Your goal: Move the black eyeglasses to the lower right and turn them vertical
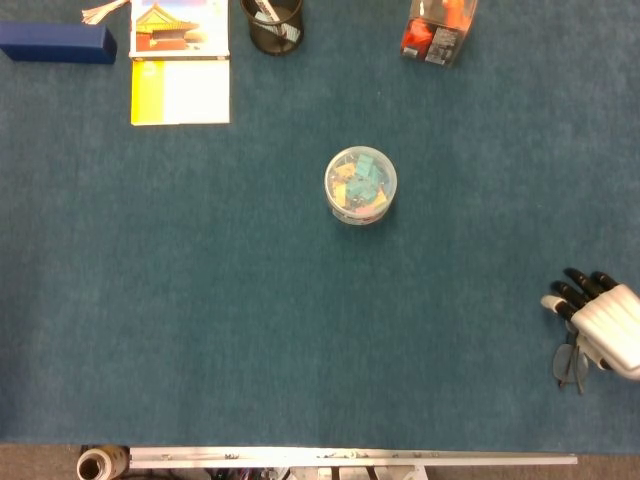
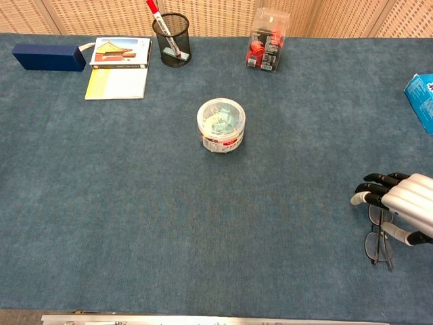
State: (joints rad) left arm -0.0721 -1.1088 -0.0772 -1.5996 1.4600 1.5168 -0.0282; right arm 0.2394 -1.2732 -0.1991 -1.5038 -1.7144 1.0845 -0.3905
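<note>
Table's right edge (image 2: 425,142) — eyeglasses (image 2: 378,245) under fingers (image 2: 373,181)

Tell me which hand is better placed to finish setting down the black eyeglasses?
The right hand. It is directly over the black eyeglasses at the lower right of the table, with its fingers at the frame. The left hand appears in neither view.

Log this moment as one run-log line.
right robot hand: over black eyeglasses, grip unclear | eyeglasses: lower right, near vertical | left robot hand: unseen
</note>
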